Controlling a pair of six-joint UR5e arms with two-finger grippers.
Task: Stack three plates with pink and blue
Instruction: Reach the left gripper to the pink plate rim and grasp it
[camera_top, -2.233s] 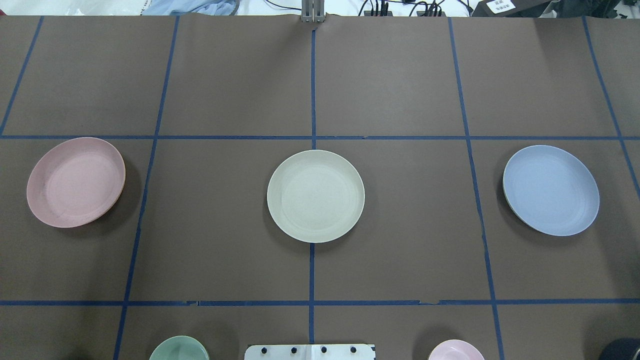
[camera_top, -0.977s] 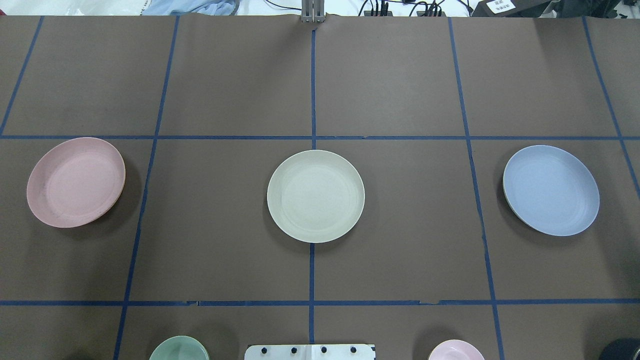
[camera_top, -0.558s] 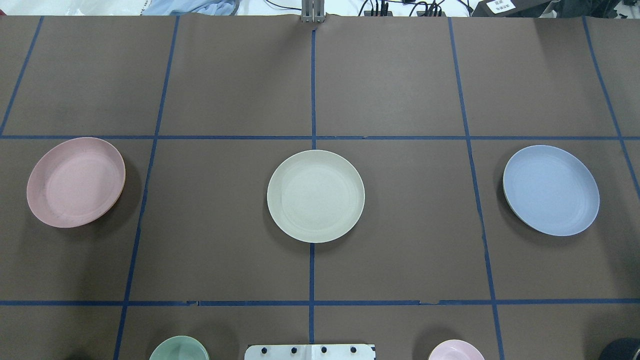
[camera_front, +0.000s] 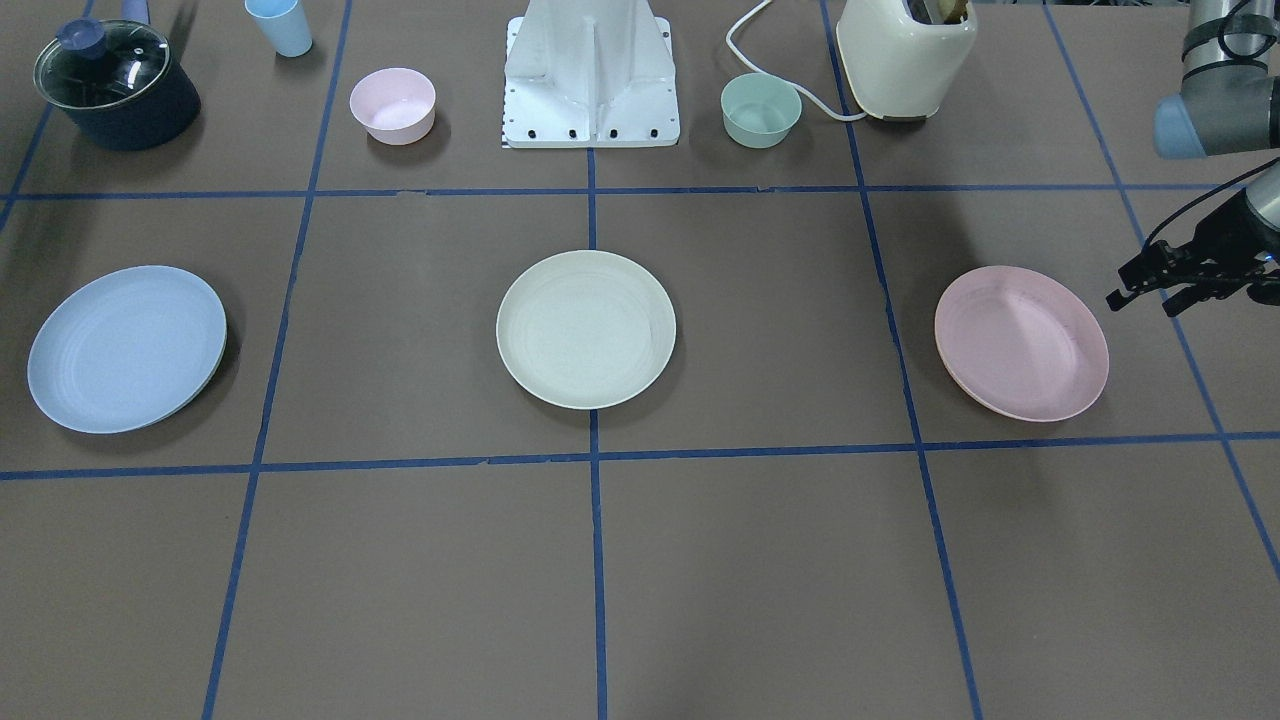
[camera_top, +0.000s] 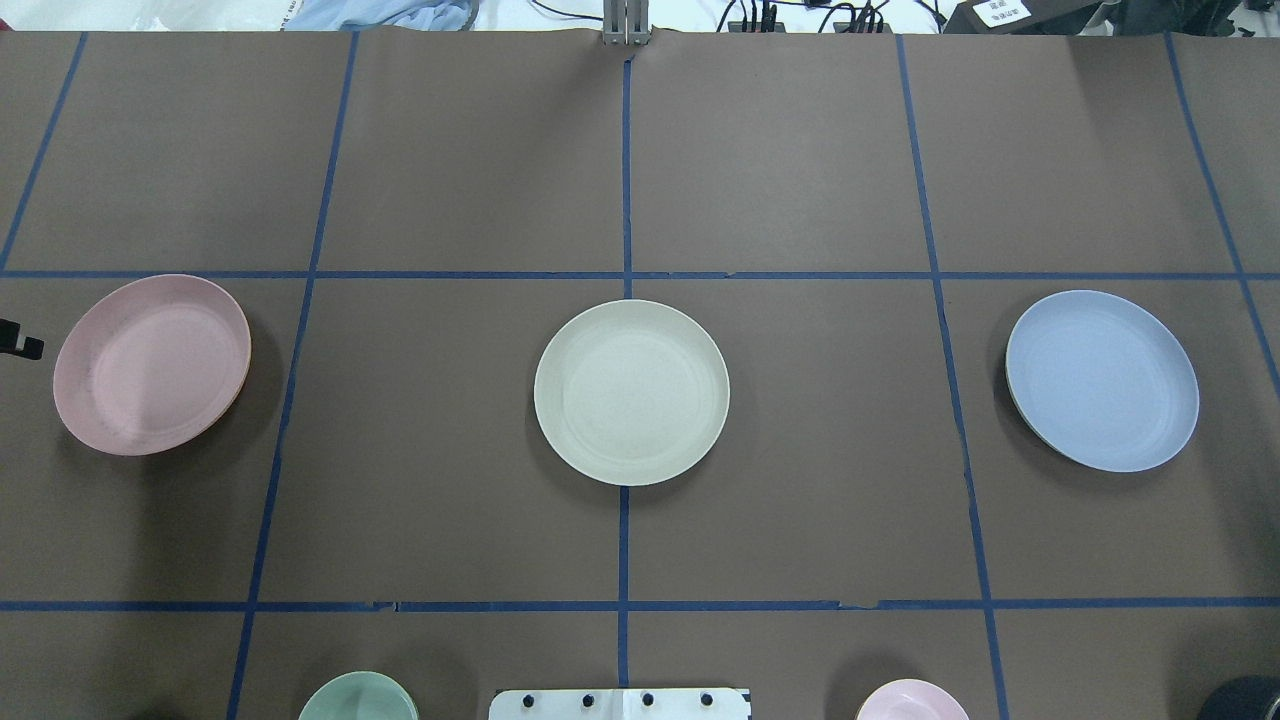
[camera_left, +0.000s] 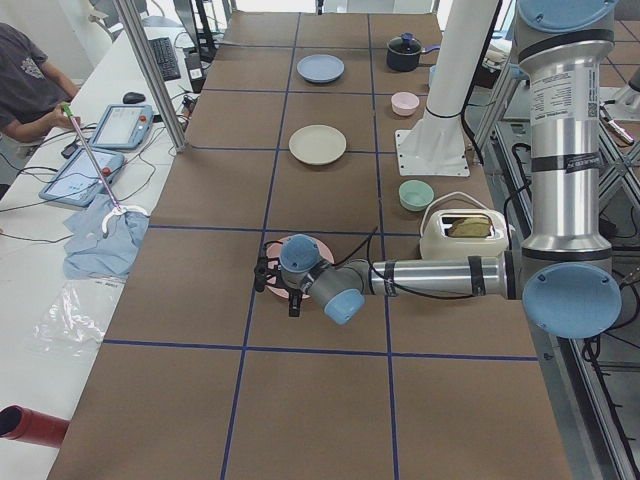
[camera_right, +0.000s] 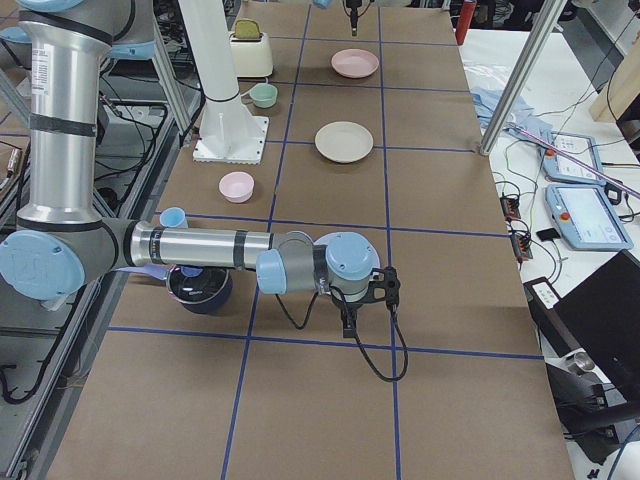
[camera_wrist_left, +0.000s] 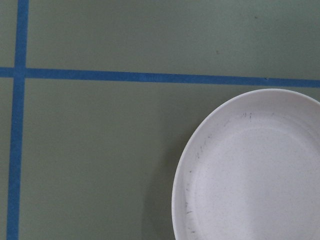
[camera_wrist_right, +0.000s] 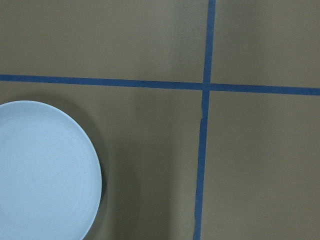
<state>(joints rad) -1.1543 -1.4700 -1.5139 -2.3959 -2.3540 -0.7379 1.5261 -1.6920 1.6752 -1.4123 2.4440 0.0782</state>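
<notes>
Three plates lie apart in a row on the brown table. The pink plate (camera_front: 1020, 342) (camera_top: 150, 365) is on my left side, the cream-green plate (camera_front: 585, 328) (camera_top: 630, 392) in the middle, the blue plate (camera_front: 125, 348) (camera_top: 1100, 380) on my right side. My left gripper (camera_front: 1140, 302) hovers open and empty just outside the pink plate's outer rim; its tip shows at the overhead view's left edge (camera_top: 20, 340). The left wrist view shows the pink plate (camera_wrist_left: 250, 170) below. My right gripper (camera_right: 368, 298) is open and empty; the right wrist view shows the blue plate (camera_wrist_right: 45, 170).
Along the robot's side of the table stand a lidded dark pot (camera_front: 115, 85), a light blue cup (camera_front: 280, 25), a small pink bowl (camera_front: 392, 105), the white robot base (camera_front: 590, 70), a small green bowl (camera_front: 760, 110) and a cream toaster (camera_front: 905, 55).
My left gripper's tip has come into the overhead view at the left edge, beside the pink plate. The three plates have not moved.
</notes>
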